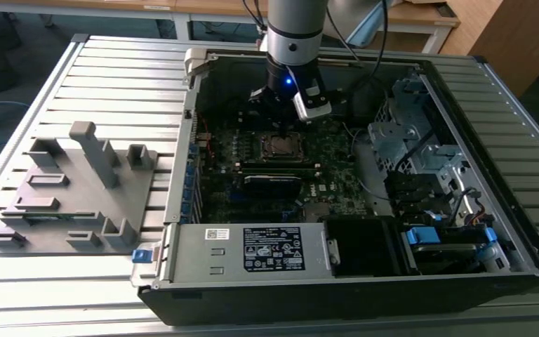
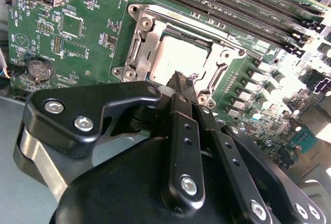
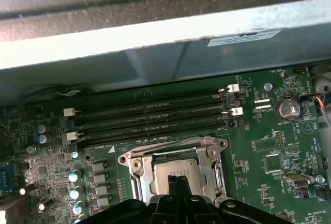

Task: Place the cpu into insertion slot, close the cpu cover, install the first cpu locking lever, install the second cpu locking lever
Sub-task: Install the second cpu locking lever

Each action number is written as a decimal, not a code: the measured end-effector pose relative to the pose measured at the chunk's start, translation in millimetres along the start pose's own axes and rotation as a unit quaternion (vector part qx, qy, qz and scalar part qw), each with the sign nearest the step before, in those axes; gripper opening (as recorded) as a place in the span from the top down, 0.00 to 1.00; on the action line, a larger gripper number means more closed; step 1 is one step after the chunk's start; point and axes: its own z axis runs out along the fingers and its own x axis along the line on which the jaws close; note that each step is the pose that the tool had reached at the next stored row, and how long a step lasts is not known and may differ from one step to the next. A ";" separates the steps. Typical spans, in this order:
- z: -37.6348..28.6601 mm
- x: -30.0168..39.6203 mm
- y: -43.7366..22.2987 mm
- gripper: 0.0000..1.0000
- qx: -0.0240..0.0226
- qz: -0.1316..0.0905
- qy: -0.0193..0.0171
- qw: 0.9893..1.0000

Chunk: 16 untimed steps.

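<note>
The cpu (image 2: pixel 173 58) (image 3: pixel 173 171) lies flat in the insertion slot (image 1: pixel 282 145), its silvery top showing through the window of the cpu cover (image 2: pixel 145 43) (image 3: pixel 140 169). The cover rests flat around the chip. A thin metal locking lever (image 2: pixel 217 35) (image 3: pixel 165 149) runs along the socket's side nearest the memory slots. My gripper (image 2: pixel 179 76) (image 3: pixel 177 181) (image 1: pixel 282 130) hangs straight above the socket, shut with nothing between its fingers. In both wrist views its tip sits over the chip's edge. Whether it touches the chip I cannot tell.
Long black memory slots (image 3: pixel 150 118) run beside the socket, and a coin battery (image 3: pixel 288 110) sits further along the board. The open computer case wall (image 1: pixel 194 67) surrounds the board, with drive cages (image 1: pixel 410 140) at the exterior view's right. A grey fixture (image 1: pixel 73 189) stands outside on the left.
</note>
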 end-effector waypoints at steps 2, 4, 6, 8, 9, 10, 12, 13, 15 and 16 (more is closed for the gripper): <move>-0.4 0.0 0.0 0.89 0.000 0.000 0.000 1.000; -1.0 0.0 0.1 0.89 0.000 0.000 0.000 1.000; -1.2 0.0 0.1 0.89 0.000 0.000 0.000 1.000; -2.3 -0.1 0.1 0.89 0.000 0.000 0.000 1.000; -2.9 -0.1 0.1 0.89 0.000 0.000 0.000 1.000; -3.6 -0.1 0.1 0.89 0.000 0.000 0.000 1.000; -5.0 -0.2 0.2 0.89 0.000 0.000 0.000 1.000; -5.5 -0.2 0.2 0.89 0.000 0.000 0.000 1.000; -6.2 -0.2 0.3 0.89 0.000 0.000 0.000 1.000; -6.5 -0.2 0.3 0.89 0.000 0.000 0.000 1.000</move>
